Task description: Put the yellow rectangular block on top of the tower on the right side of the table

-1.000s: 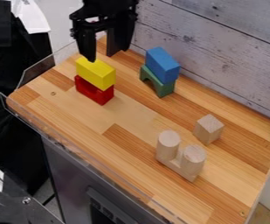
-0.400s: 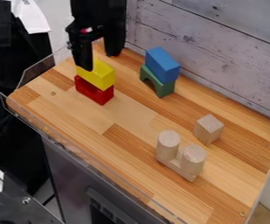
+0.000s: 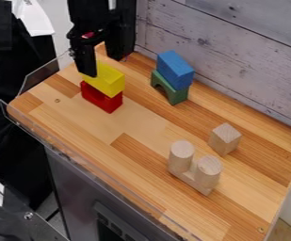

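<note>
Yellow block [image 3: 109, 82] lay atop the red block [image 3: 101, 98], long axes parallel. We found the end effector [image 3: 102, 65], fingers parted, above the yellow block's far end; a centred grasp, we judged, required descent toward its near end.

No text, label, brand, number or sign can be read.
</note>
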### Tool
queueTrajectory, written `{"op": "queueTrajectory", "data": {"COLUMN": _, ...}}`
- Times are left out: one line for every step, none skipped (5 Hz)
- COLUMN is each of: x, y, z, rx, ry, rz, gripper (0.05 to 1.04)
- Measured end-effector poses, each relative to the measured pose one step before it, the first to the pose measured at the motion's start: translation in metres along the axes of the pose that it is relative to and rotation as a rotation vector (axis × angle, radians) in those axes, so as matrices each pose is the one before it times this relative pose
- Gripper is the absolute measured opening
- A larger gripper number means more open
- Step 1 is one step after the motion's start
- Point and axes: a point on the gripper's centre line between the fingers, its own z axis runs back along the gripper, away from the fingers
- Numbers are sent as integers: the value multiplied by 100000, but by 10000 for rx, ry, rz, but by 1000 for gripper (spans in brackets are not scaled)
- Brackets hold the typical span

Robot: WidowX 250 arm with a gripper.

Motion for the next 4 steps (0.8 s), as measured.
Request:
{"op": "queueTrajectory", "data": {"x": 374, "y": -76, "z": -70, "rx": -128, "ry": 53, "rz": 113, "gripper": 1001}}
{"op": "queueTrajectory", "data": {"x": 55, "y": -37, "z": -677, "rx": 67, "ry": 150, "rz": 19, "gripper": 1001}}
{"op": "queueTrajectory", "data": {"x": 41, "y": -16, "z": -140, "rx": 20, "ry": -8, "rz": -4, "gripper": 1001}}
{"op": "queueTrajectory", "data": {"x": 18, "y": -24, "z": -499, "rx": 136, "ry": 35, "rz": -28, "gripper": 1001}}
